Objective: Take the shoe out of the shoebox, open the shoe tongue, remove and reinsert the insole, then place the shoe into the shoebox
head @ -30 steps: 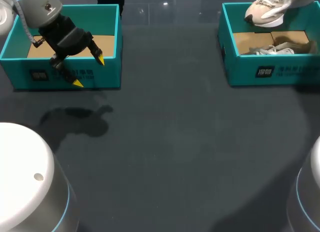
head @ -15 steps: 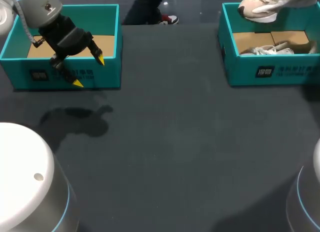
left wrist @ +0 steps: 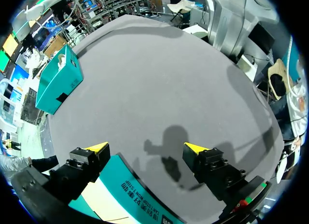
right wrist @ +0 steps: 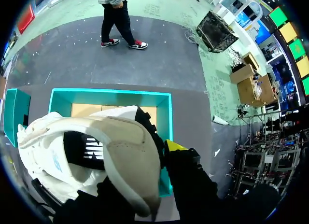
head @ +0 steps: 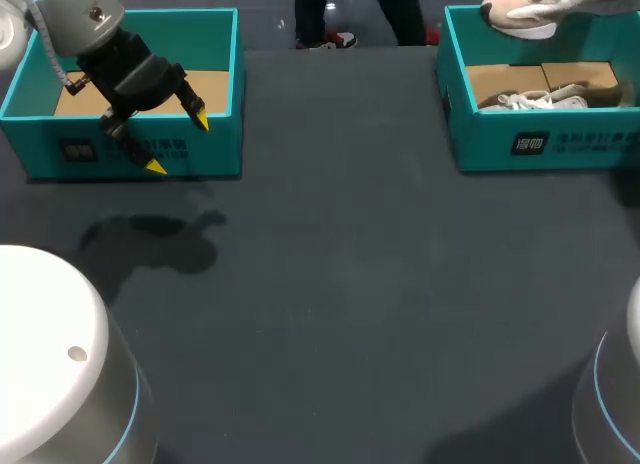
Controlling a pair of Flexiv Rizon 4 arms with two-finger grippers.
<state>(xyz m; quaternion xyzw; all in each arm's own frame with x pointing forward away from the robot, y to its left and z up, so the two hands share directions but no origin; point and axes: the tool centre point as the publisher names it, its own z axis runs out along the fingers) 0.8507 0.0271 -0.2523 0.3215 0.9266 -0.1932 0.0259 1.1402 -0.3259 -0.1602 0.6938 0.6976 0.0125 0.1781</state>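
At far left, a teal cardboard shoebox (head: 212,156) with a bare brown card floor, and above its near wall the left gripper (head: 178,144), yellow-tipped fingers spread wide. At far right, a second teal cardboard shoebox (head: 570,144) holding a pale grey shoe with white laces (head: 535,100) on brown card. Raised over that box's far edge, a beige-and-white sneaker (head: 525,6), pinched by the right gripper (right wrist: 145,154), one yellow tip hidden behind it.
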